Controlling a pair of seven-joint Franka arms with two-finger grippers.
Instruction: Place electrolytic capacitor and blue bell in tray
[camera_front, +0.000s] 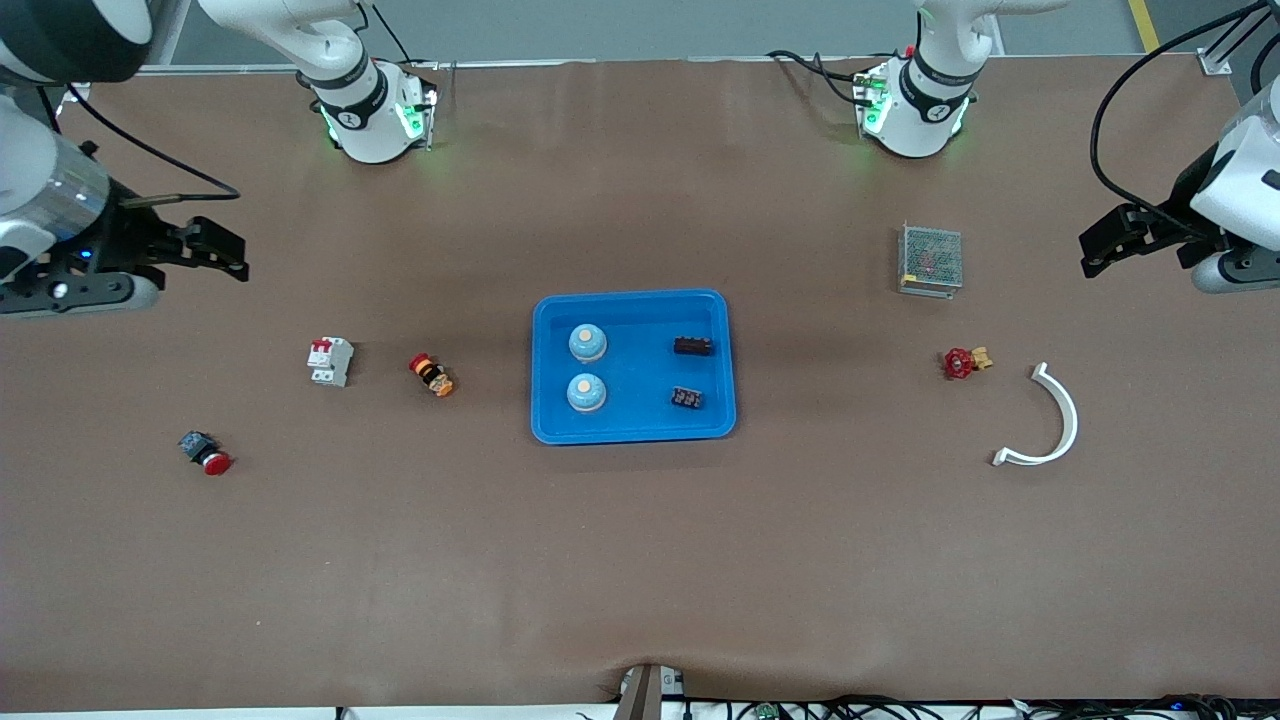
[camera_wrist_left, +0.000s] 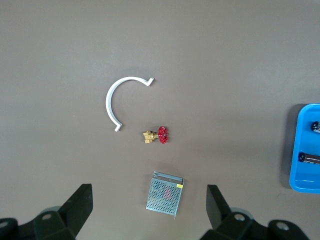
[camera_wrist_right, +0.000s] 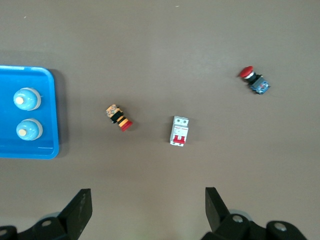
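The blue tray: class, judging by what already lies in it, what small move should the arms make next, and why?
Probably none beyond waiting. The blue tray already holds two blue bells and two dark parts; the left gripper and right gripper hang open, empty, at the table's ends.

This was a robotics lab or test bench. Two white robot arms were bolted at one edge of a wide table (camera_front: 640, 580) covered in plain brown matting, with green status lights glowing on their bases and black cables trailing off the edges. Small electrical and industrial parts lay scattered about: a circuit breaker (camera_front: 330, 361), a red push button (camera_front: 206, 453), a perforated metal power supply (camera_front: 930, 259), and a red-handled valve (camera_front: 963, 362).
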